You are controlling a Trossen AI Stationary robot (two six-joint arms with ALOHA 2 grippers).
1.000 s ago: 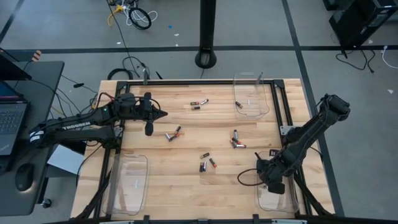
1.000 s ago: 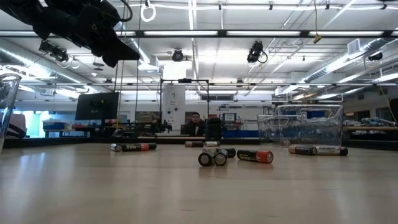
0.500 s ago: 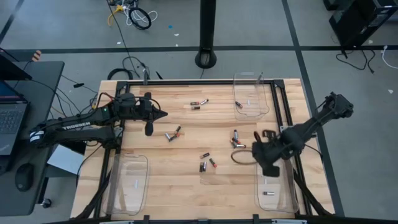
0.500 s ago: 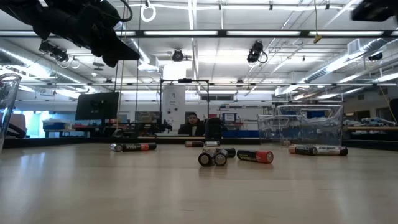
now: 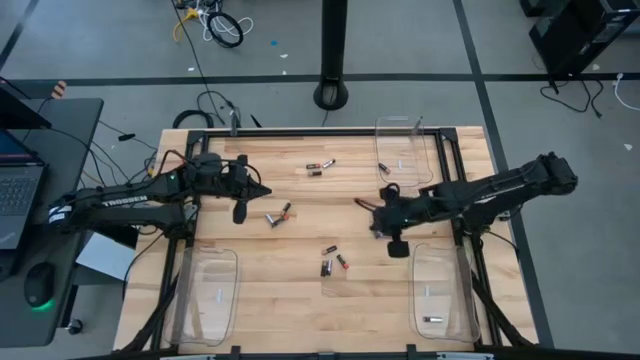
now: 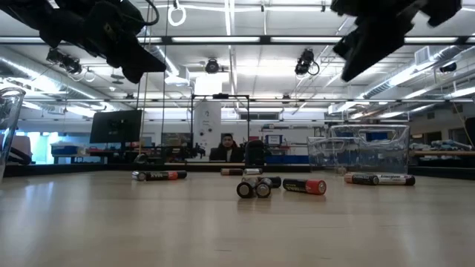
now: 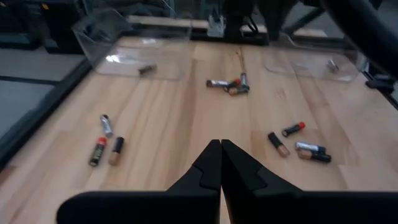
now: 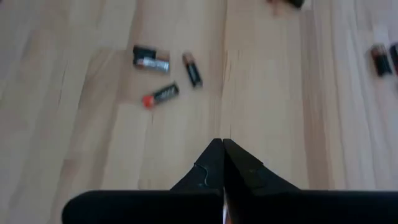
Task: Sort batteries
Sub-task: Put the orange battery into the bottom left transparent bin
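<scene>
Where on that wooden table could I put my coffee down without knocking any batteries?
The widest bare wood is the near strip between the near-left tray and the near-right tray, below the middle batteries. The centre is crowded: loose cells lie beside the left hand, and the right hand hangs over more.

high: straight down, whole table | low: tabletop level | wrists: forward over batteries

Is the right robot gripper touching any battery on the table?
Apart. The right wrist view shows the shut right gripper above bare wood, with the nearest batteries clearly beyond it.
</scene>
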